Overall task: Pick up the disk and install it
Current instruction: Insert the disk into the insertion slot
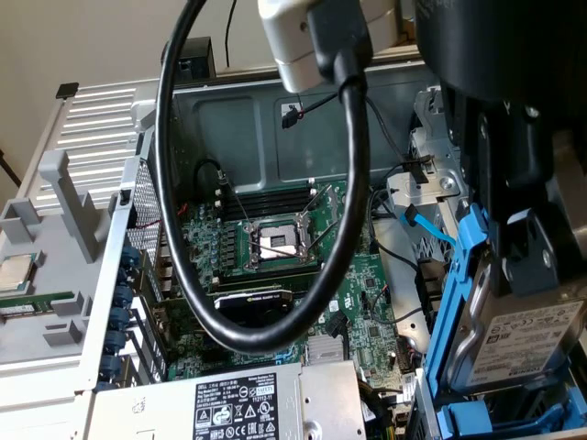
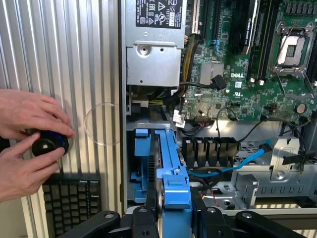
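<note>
Clamped between the black fingers [image 2: 148, 218] of the gripper [image 2: 173, 218]: the disk [image 2: 171, 173], held on edge by its blue frame, low inside the open computer case [image 2: 122, 99]. Seen in the exterior view at 4 o'clock, white label facing out. Nearby at 12 o'clock of the disk, wrist view: grey power supply [image 2: 153, 54]; at 1 o'clock, green motherboard [image 2: 247, 89] with empty processor socket [image 2: 292, 49]. Outside the case, at 9 o'clock: two hands [image 2: 29, 144] around a black knob [image 2: 48, 146], above a keyboard [image 2: 72, 201].
</note>
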